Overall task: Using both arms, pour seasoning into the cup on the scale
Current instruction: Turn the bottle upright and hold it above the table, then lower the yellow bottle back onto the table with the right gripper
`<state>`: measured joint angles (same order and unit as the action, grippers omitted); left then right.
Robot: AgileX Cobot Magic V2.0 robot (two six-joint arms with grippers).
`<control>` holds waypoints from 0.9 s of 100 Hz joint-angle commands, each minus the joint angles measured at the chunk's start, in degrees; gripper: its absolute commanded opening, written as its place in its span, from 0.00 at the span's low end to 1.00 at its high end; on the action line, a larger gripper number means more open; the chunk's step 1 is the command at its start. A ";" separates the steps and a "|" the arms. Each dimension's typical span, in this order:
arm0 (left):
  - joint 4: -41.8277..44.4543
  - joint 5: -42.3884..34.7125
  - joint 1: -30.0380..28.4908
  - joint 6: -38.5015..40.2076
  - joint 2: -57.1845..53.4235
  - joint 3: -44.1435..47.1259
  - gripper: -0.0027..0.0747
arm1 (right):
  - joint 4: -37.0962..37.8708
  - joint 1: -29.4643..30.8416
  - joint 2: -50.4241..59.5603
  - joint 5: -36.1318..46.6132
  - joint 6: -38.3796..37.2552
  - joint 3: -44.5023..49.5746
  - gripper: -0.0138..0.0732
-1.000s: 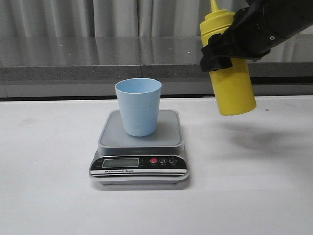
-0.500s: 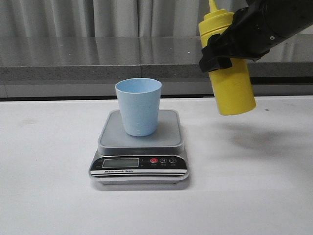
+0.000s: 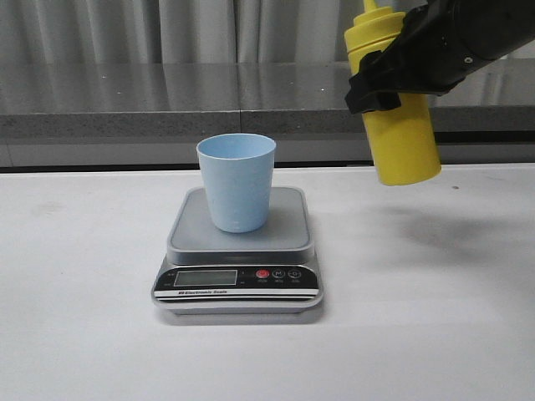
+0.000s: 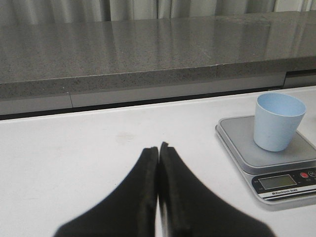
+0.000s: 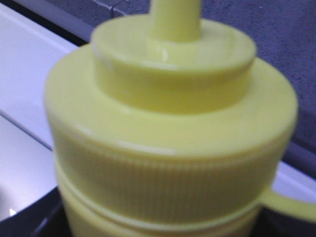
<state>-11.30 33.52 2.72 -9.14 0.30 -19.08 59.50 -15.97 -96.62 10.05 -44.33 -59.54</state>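
The yellow seasoning bottle [image 3: 404,138] hangs in the air at the upper right, nearly upright and leaning slightly left, with my right gripper [image 3: 380,83] shut on its upper body. Its ribbed cap [image 5: 170,148] fills the right wrist view; the nozzle tip is cut off. A light blue cup [image 3: 236,182] stands upright on the steel platform of the scale [image 3: 238,251] at the table's middle, left of and below the bottle. My left gripper [image 4: 159,148] is shut and empty over bare table, left of the scale [image 4: 276,163] and cup [image 4: 277,121].
A grey stone ledge [image 3: 167,100] runs along the back of the white table [image 3: 100,334], with curtains behind it. The scale's black panel with LCD and red button [image 3: 263,274] faces the front edge.
The right gripper has lifted the bottle a little and shifted it slightly right. Cup, scale and left gripper have not moved.
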 commanded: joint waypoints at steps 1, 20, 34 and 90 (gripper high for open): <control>-0.96 -4.29 0.01 0.04 0.73 -1.48 0.01 | -14.97 0.41 3.27 1.93 15.12 -1.32 0.57; -0.96 -4.29 0.01 0.04 0.73 -1.48 0.01 | -42.98 0.41 3.27 9.31 40.61 3.68 0.57; -0.96 -4.29 0.01 0.04 0.73 -1.48 0.01 | -56.66 0.41 3.27 23.50 50.60 11.66 0.57; -0.96 -4.29 0.01 0.04 0.73 -1.48 0.01 | -52.80 0.07 2.82 41.43 45.26 20.42 0.57</control>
<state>-11.30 33.52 2.72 -9.14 0.30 -19.08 5.18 -15.85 -96.47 45.25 2.93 -38.18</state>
